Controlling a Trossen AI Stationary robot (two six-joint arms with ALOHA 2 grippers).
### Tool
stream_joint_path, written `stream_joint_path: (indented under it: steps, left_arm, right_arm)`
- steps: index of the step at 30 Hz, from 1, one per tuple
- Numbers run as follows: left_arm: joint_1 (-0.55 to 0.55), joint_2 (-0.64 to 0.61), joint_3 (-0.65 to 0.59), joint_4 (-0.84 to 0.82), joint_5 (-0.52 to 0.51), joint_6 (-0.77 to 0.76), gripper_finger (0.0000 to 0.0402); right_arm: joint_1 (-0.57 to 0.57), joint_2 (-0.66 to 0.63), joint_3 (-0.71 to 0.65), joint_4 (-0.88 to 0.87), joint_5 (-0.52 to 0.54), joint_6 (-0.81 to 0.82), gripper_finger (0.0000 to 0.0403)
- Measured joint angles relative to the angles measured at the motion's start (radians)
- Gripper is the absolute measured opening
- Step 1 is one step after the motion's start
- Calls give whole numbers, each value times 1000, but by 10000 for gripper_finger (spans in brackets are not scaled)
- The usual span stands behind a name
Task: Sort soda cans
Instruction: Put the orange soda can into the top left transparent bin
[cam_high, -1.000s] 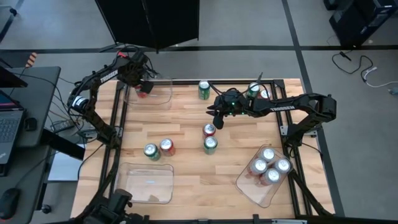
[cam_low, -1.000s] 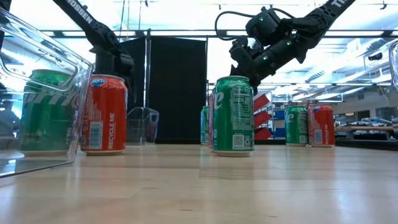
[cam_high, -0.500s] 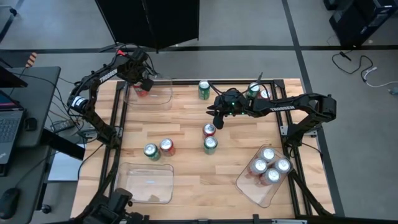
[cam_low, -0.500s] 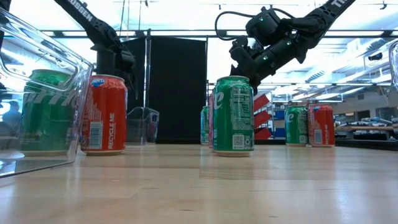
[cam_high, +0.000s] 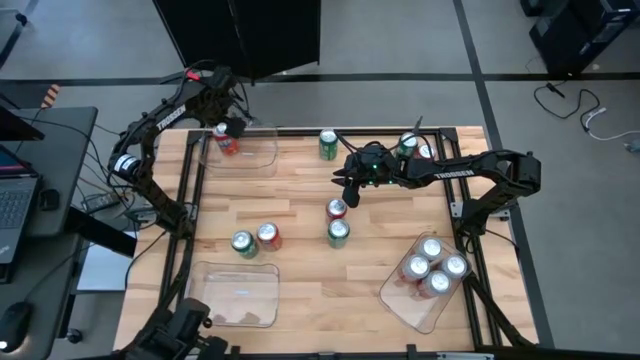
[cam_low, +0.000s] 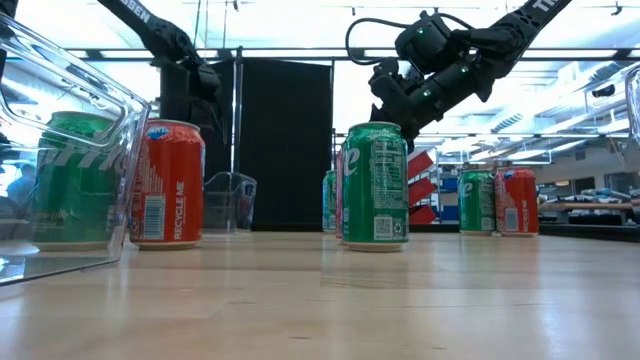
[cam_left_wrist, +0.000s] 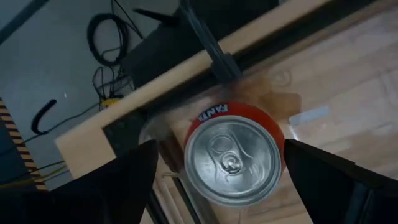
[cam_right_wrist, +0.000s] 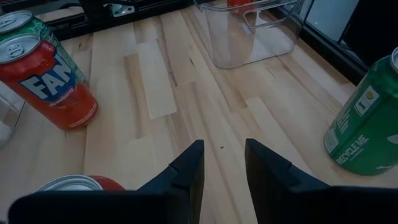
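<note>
Sorting's maybe halfway, plenty of soda cans still loose

Four red cans (cam_high: 432, 266) are done in the near-right tray (cam_high: 398, 300). One red can (cam_high: 228, 143) stands in the far-left tray (cam_high: 262, 150), with the left gripper (cam_high: 228, 124) spread wide above it, holding nothing. The right gripper (cam_high: 349, 189), jaws narrow and empty, hovers mid-table over a loose red can (cam_high: 337, 209). The near-left tray (cam_high: 255, 282) has nothing in it.

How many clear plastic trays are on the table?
3. In the high view: upper-left tray holds a red can, lower-left tray holds no cans, lower-right tray holds four cans.
</note>
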Motion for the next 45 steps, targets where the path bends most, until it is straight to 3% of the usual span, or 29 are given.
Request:
stream_joint_path:
  steps: [5, 9, 16, 22, 31, 36, 45]
  left_arm:
    - [-9, -1, 56, -69, 0, 10, 342]
    - [-48, -1, 94, -109, 0, 41, 302]
    - [-205, -30, 105, -69, 28, 115, 149]
    - [-337, -94, 17, 129, 128, 162, 13]
    - [-498, -288, -293, 460, 269, 176, 4]
    - [-650, -415, -385, 454, 283, 130, 3]
    - [-921, -520, -377, 361, 292, -129, 3]
  right_arm:
    - [0, 0, 0, 0, 0, 0, 103]
    - [0, 0, 0, 10, 0, -25, 103]
    - [0, 0, 0, 57, 0, -35, 101]
    - [18, -3, 0, 57, 5, -45, 87]
    - [100, -3, 0, 49, 106, -75, 84]
    - [160, -3, 0, 50, 107, -71, 84]
    - [261, -3, 0, 53, 151, -27, 95]
